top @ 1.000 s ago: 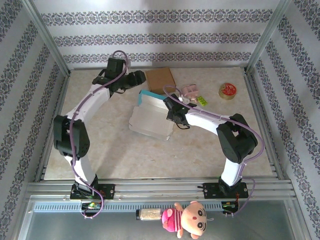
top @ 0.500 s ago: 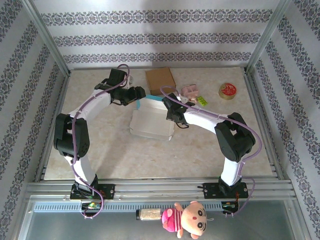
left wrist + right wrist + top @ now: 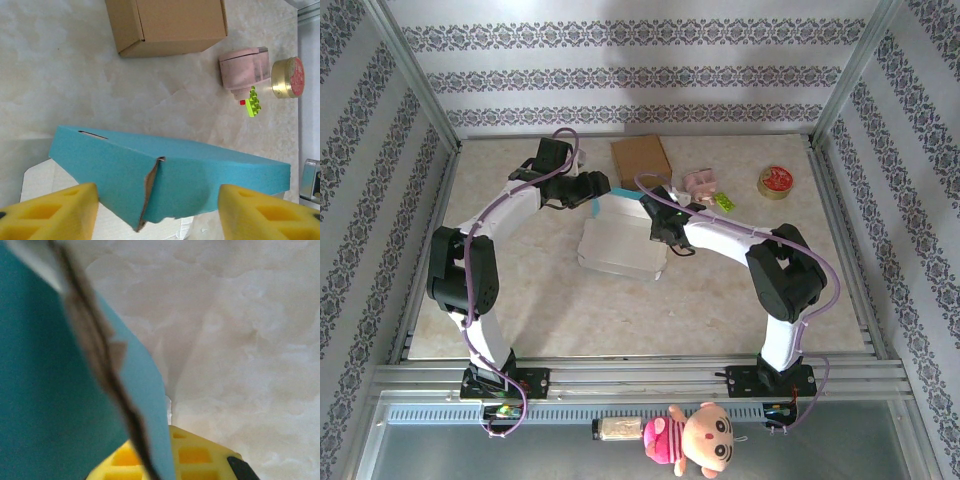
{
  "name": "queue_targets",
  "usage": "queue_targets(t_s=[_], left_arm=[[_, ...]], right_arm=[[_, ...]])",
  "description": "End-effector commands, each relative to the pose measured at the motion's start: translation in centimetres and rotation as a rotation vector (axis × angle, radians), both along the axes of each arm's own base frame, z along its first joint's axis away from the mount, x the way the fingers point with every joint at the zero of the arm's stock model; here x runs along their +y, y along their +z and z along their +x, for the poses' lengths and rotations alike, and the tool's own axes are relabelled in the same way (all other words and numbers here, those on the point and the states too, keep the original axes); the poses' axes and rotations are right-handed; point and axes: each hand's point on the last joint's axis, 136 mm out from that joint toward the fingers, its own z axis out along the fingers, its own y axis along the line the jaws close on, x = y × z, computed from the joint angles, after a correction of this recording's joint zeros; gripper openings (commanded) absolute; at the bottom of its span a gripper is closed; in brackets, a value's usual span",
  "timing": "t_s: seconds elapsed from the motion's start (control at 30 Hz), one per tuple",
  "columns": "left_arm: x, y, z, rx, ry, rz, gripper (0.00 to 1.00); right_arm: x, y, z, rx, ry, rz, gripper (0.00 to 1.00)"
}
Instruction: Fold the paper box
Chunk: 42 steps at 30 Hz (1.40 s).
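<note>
Here, paper box (image 3: 200, 165) flap between left tool (image 3: 157, 207) pads (image 3: 50, 212).

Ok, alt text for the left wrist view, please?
Teal paper box flap between the open yellow fingers of the left gripper. Beyond it on the table: a brown cardboard box, pink container, round tin, green toy.
</note>
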Motion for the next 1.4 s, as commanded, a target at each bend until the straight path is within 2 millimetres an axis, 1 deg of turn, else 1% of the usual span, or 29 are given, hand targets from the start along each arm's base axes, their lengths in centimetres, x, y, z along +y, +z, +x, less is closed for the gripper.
queue_targets(t_s=[0.0,0.03,0.07,0.27,0.37,0.5,0.57,0.63,0.77,0.9,1.1,1.2,1.3,1.37], left_arm=[[0.0,0.4,0.7,-0.034,-0.006,-0.033,0.53],[0.0,0.4,0.7,-0.034,-0.007,-0.038,0.49],[-0.1,0.2,0.6,-0.029,-0.010,-0.044,0.48],[-0.6,0.2,0.6,-0.024,-0.012,-0.088,0.48],[-0.6,0.3,0.4,-0.027,-0.009,-0.092,0.48],[-0.6,0.3,0.3,-0.026,-0.006,-0.091,0.48],[-0.5,0.2,0.3,-0.025,-0.003,-0.093,0.48],[-0.5,0.2,0.3,-0.023,-0.003,-0.094,0.48],[-0.5,0.1,0.2,-0.024,0.000,-0.092,0.48],[-0.2,-0.6,0.2,-0.014,0.003,-0.072,0.48],[0.0,-1.6,0.3,0.001,0.007,-0.048,0.48],[0.0,-1.6,0.4,0.002,0.010,-0.049,0.48],[0.0,-1.8,0.5,0.005,0.007,-0.047,0.48],[0.0,-1.7,0.6,0.005,0.005,-0.045,0.48]], right_arm=[[0.3,-0.7,-0.6,0.030,0.033,-0.042,0.09],[0.4,-0.7,-0.5,0.029,0.034,-0.041,0.09],[0.5,-0.6,-0.5,0.027,0.038,-0.042,0.09],[1.4,-0.1,-0.2,0.023,0.061,-0.023,0.12],[2.5,0.8,0.3,0.017,0.058,0.030,0.16],[3.8,1.7,1.2,0.007,0.043,0.100,0.20],[4.1,1.8,1.5,0.002,0.035,0.112,0.22],[4.0,1.5,1.7,0.004,0.030,0.101,0.26],[3.1,0.4,1.1,0.024,0.048,0.051,0.28],[2.3,0.9,0.3,0.016,0.109,0.012,0.32],[3.0,3.3,-1.5,-0.016,0.270,0.043,0.40],[3.1,5.1,-2.5,-0.036,0.339,0.063,0.44],[2.5,7.4,-3.2,-0.083,0.390,0.062,0.46],[1.6,9.3,-3.4,-0.146,0.421,0.048,0.51]])
